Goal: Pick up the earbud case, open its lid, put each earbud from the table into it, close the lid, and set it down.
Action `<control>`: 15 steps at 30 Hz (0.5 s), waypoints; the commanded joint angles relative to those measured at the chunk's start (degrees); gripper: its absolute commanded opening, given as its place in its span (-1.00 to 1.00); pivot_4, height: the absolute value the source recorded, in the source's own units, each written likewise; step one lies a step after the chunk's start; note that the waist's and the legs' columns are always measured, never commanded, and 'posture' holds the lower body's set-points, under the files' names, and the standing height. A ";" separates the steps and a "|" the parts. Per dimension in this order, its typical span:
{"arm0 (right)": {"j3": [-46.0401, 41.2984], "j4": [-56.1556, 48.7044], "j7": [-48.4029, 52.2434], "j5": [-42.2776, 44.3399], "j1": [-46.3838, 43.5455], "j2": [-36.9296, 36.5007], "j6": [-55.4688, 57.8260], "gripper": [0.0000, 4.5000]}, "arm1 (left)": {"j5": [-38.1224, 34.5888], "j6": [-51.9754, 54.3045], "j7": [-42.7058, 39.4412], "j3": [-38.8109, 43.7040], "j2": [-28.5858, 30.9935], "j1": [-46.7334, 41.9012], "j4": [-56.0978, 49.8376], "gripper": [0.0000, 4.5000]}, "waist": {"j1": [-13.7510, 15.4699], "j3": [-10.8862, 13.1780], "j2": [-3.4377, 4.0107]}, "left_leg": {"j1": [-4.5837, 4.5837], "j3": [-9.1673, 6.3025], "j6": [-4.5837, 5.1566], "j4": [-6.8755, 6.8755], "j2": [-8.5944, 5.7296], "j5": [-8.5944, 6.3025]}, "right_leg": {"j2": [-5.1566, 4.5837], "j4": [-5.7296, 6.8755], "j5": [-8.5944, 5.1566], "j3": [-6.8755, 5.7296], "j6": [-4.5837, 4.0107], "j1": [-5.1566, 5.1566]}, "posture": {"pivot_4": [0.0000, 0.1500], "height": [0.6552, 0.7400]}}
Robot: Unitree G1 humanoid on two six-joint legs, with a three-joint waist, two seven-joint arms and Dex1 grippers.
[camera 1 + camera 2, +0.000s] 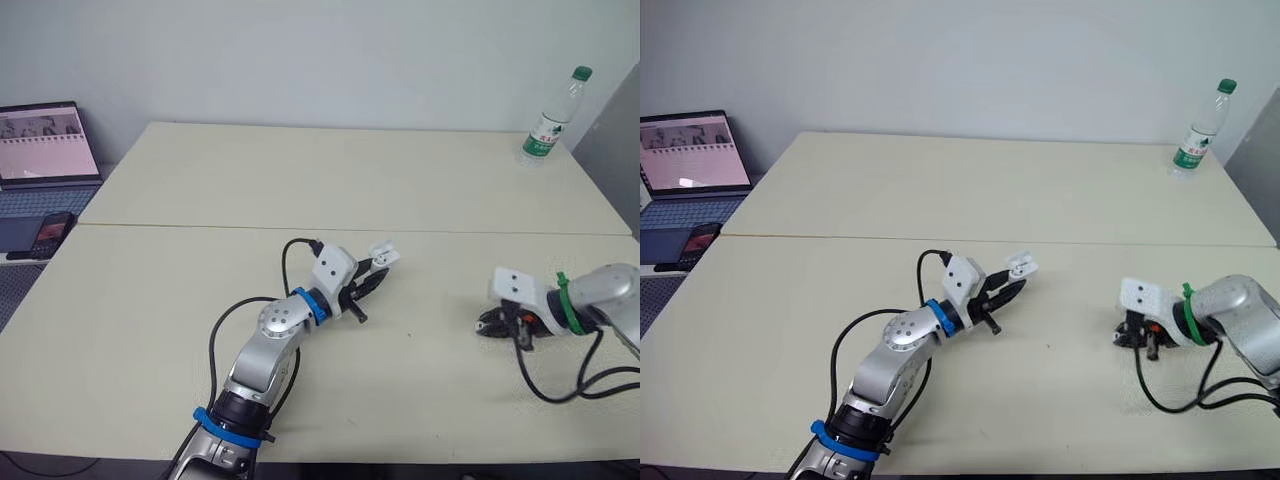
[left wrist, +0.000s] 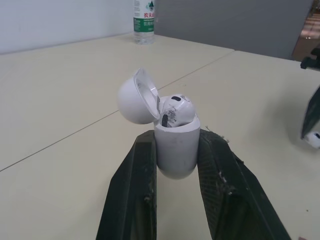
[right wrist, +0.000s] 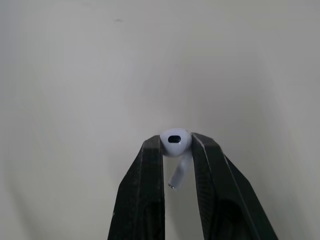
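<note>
While case (image 2: 175, 150) gapes, bottle's (image 1: 555, 112) green label (image 1: 545, 136) blurs.

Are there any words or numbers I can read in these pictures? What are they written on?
No text here can be read for sure.
water bottle: the green label has print on it, too small and blurred to read.
laptop: the lit screen is too small to read.
phone: the screen is too small to read.
earbud case and earbud: no writing shows on them.
</note>
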 commanded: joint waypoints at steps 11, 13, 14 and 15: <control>-1.77 16.53 10.83 -10.55 2.16 -1.83 -36.46 -0.81 | -1.47 0.21 -0.16 0.23 -0.83 -0.18 -3.88 -0.66 | -0.05 -0.01 0.02 | 0.24 0.16 -0.01 0.09 0.03 0.01 | 0.01 0.10 0.02 0.09 0.00 0.15 | 1.00 0.91; -1.69 16.91 11.61 -10.99 2.47 -2.07 -37.19 -0.48 | -1.38 0.12 -0.10 0.11 -0.93 -0.10 -3.94 -0.66 | 0.00 -0.02 0.03 | 0.28 0.12 -0.01 0.09 0.04 0.01 | 0.01 0.11 0.02 0.11 0.00 0.20 | 1.00 0.91; -1.68 16.98 11.77 -11.35 2.70 -2.26 -37.38 -0.34 | -1.39 0.12 -0.02 0.09 -1.03 -0.06 -4.02 -0.66 | 0.01 -0.02 0.03 | 0.28 0.11 -0.01 0.09 0.04 0.01 | 0.01 0.11 0.02 0.12 -0.01 0.21 | 1.00 0.91; -1.71 16.99 12.05 -11.44 3.05 -2.48 -37.41 -0.18 | -1.42 0.15 0.11 0.06 -1.18 -0.02 -4.11 -0.66 | 0.02 -0.02 0.03 | 0.28 0.11 -0.01 0.09 0.04 0.01 | 0.01 0.11 0.02 0.12 -0.01 0.21 | 1.00 0.91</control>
